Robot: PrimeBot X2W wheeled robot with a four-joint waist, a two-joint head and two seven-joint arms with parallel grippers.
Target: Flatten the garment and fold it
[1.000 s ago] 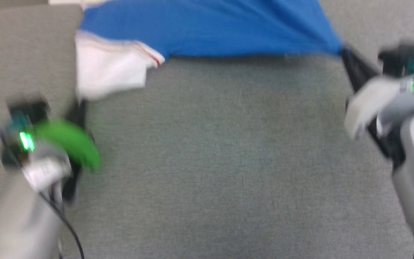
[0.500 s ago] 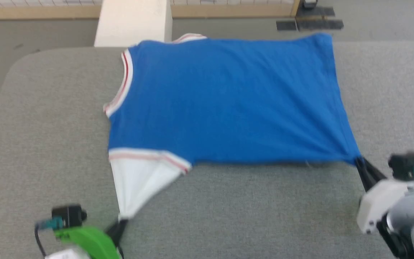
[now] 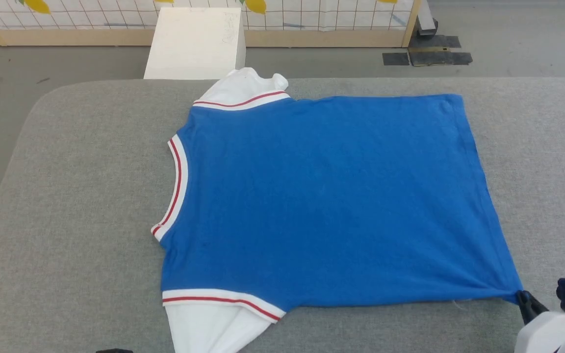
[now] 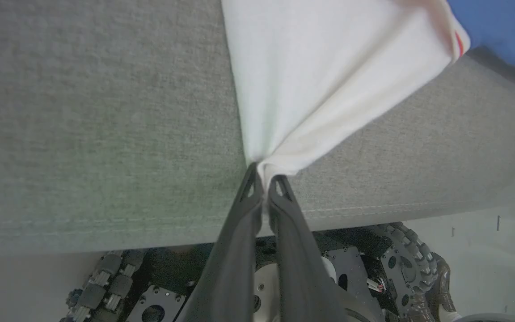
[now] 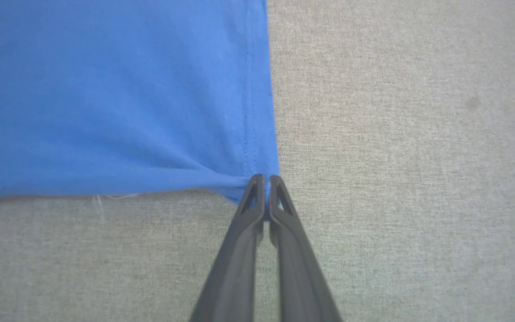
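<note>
Stretching the garment [image 3: 326, 196] flat looks to me like the step in hand. It is lying spread on the grey padded table [image 3: 76, 196], plain blue side up, with both near corners being held.

The left gripper [image 4: 262, 172] is pinching the tip of the white sleeve panel [image 4: 329, 80] between fingers pressed tight together. The cloth is fanning out ahead of the fingertips and to their right, toward the blue body. The right gripper [image 5: 264, 181] is nipping the blue hem corner the same way. The body is running ahead and to the left of its fingers, and bare table is lying to their right.

Creases are gathering at both pinches. So I am guessing the next move is calling for the corners to be laid down, let go without dragging, and then taken up afresh for the first fold.

Far ahead of the fingers, past the table's rounded edge, a white box [image 3: 194, 44] is standing on the grey floor [image 3: 508, 44]. A wooden-framed grid panel [image 3: 312, 19] and patches of black tape [image 3: 429, 58] are lying beyond it. Behind the left fingers, under the table's stitched edge, the robot's wheeled base [image 4: 400, 264] is showing.
</note>
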